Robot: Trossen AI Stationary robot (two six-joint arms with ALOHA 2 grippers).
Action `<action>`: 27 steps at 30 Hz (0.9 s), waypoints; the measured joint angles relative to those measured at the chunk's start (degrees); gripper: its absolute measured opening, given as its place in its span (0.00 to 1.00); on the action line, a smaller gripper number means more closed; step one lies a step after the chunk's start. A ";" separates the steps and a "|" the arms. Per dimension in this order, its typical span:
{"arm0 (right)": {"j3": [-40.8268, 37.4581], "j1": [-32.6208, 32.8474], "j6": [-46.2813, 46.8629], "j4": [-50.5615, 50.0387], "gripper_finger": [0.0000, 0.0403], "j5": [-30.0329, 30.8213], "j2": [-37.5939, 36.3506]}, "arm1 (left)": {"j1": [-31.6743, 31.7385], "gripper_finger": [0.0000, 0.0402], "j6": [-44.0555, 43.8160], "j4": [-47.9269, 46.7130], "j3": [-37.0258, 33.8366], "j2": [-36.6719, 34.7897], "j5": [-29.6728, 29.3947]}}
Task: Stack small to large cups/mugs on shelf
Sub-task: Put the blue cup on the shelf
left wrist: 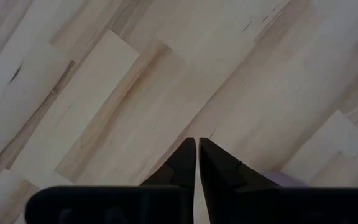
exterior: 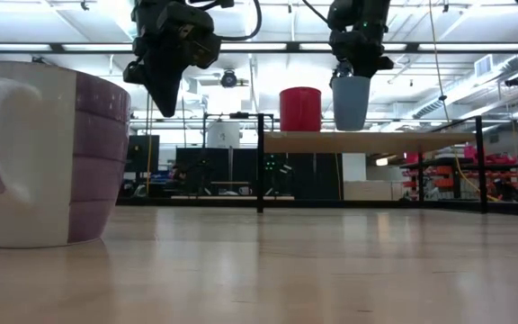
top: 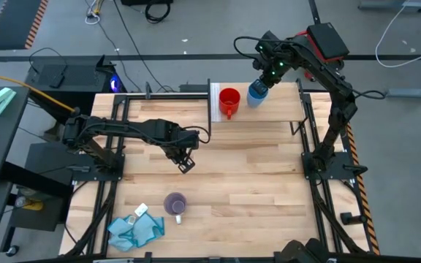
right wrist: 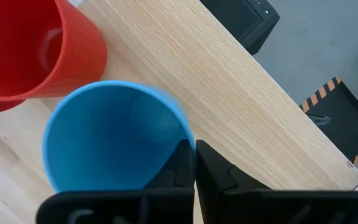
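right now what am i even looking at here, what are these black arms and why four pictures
These are two robot arms at a wooden table, each ending in a two-finger gripper. One picture looks straight down from above, one looks level across the tabletop, and two come from cameras on the arms' wrists.

The right gripper is over the shelf, a pale raised board at the far edge, pinching the rim of the blue cup. The red mug stands on the shelf right beside it.

The left gripper hangs over the middle of the table, fingers together, holding nothing.

The purple mug stands on the table near the front, with a teal cloth at the front left corner.
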 joint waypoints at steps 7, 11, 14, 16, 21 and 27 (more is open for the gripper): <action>-0.42 0.04 0.20 0.11 0.01 0.28 -0.07 | 0.00 0.09 0.02 0.00 0.00 0.00 0.02; -3.36 -0.35 -0.03 0.06 0.01 0.48 -0.52 | 0.00 0.08 0.04 0.00 0.02 0.00 0.04; -5.69 -0.62 -0.26 0.12 0.01 1.40 -1.37 | 0.00 0.08 0.04 0.00 0.02 0.00 0.04; -6.78 -0.66 -0.26 0.24 0.01 1.65 -1.97 | 0.00 0.08 0.06 0.00 0.02 0.00 0.04; -6.91 -0.59 -0.35 -0.03 0.02 1.75 -2.34 | 0.08 0.10 0.09 0.02 0.02 0.01 0.04; -6.82 -0.59 -0.48 0.16 0.07 1.99 -2.34 | 0.11 0.10 0.22 0.02 0.02 0.02 0.04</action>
